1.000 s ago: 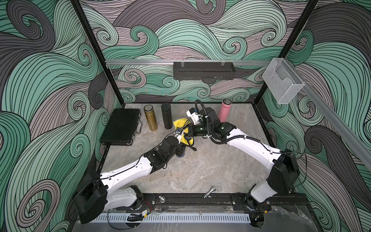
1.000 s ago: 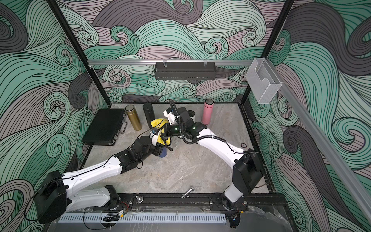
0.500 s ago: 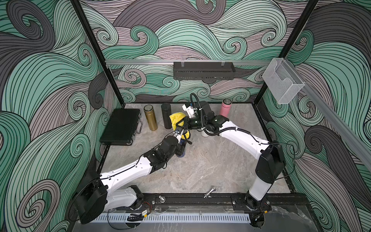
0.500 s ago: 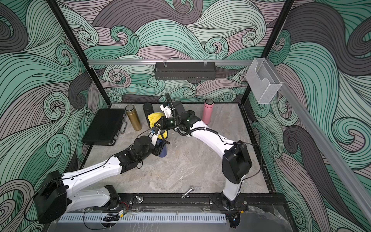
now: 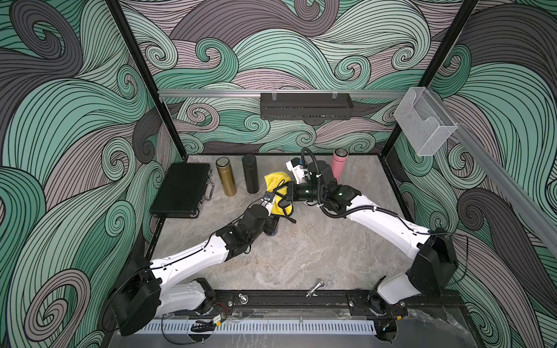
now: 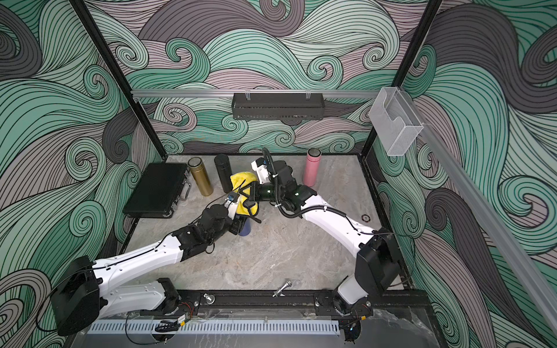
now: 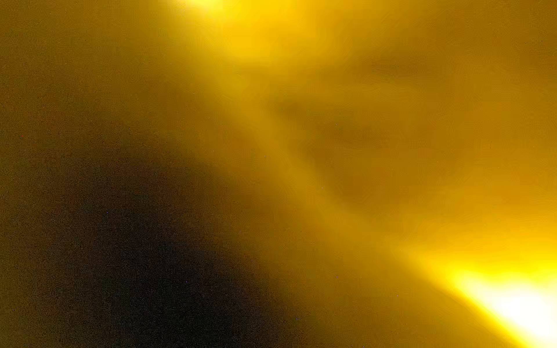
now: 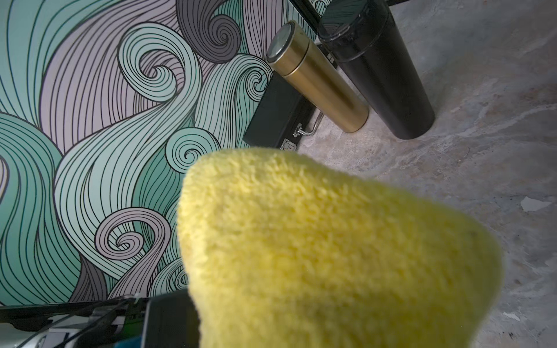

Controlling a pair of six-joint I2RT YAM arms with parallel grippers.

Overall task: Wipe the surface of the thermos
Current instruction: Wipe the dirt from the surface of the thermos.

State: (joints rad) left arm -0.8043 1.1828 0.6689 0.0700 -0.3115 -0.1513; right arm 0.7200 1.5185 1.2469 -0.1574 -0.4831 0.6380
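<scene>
Yellow cloth (image 5: 275, 180) is pinched fast in the closed right gripper (image 5: 278, 197) and drapes over the top of the blue thermos (image 6: 245, 232). Only the thermos's lower end shows in both top views. At the cloth's 7 o'clock the left gripper (image 6: 236, 224) is clamped around that thermos, near the middle of the marble table (image 5: 316, 247). I cannot tell whether its base touches the table. Blurred yellow fills the left wrist view. At 11 o'clock from the cloth a black thermos (image 5: 250, 177) stands upright, with a gold thermos (image 5: 226, 177) just beside it. A black case (image 5: 182, 189) lies flat at 9 o'clock. A pink thermos (image 5: 339, 164) stands at 2 o'clock, near the back wall.
</scene>
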